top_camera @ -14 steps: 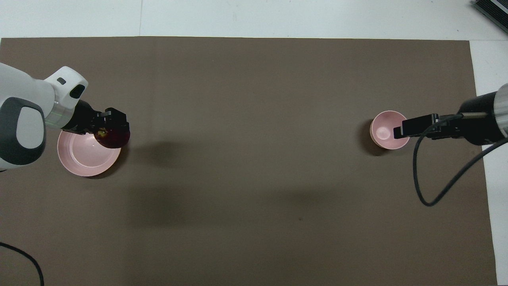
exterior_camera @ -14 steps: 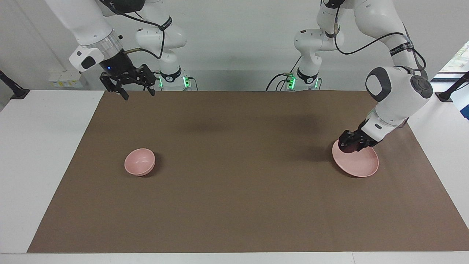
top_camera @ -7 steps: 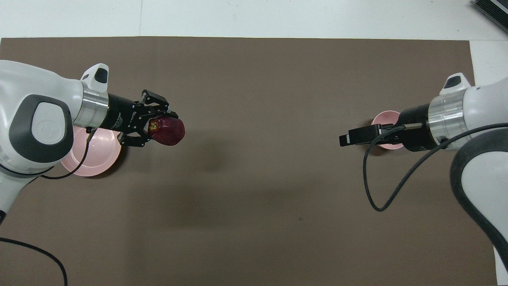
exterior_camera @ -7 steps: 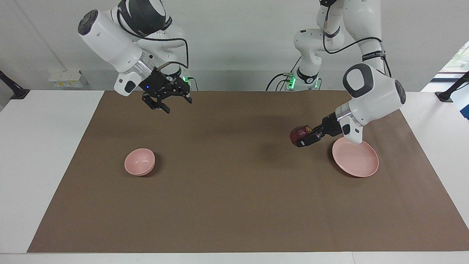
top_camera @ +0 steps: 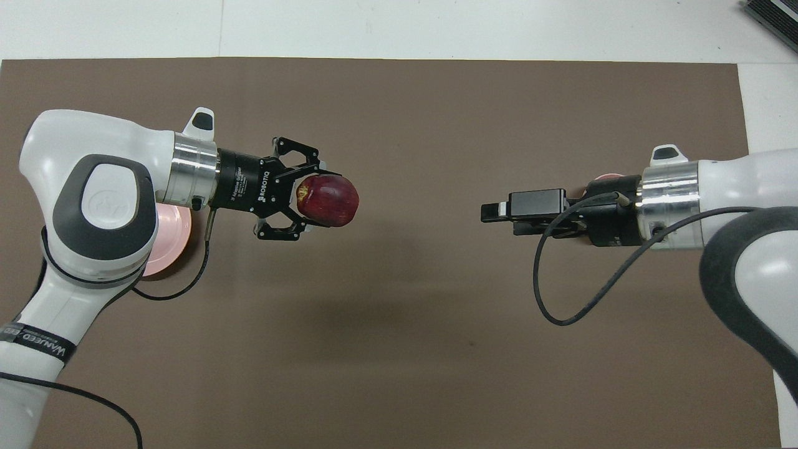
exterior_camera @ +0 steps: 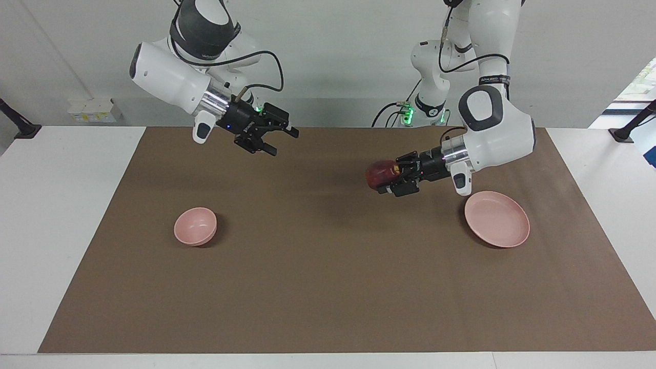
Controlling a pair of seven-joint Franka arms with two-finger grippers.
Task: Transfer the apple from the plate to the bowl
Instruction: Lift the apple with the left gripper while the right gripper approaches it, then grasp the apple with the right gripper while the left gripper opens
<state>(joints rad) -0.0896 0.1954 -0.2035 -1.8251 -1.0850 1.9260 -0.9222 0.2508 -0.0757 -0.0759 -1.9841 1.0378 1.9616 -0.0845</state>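
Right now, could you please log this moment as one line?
left gripper: shut on apple, airborne over mat | right gripper: open, raised | plate: bare | bowl: empty

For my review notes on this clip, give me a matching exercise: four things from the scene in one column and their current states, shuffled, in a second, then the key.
Things:
1. apple
2. plate
3. bowl
4. right gripper

States:
A. open, holding nothing, up over the mat
B. flat on the mat at the left arm's end, nothing on it
C. gripped in the left gripper, in the air over the mat
D. on the mat at the right arm's end, nothing in it

Pairs: 1-C, 2-B, 3-D, 4-A
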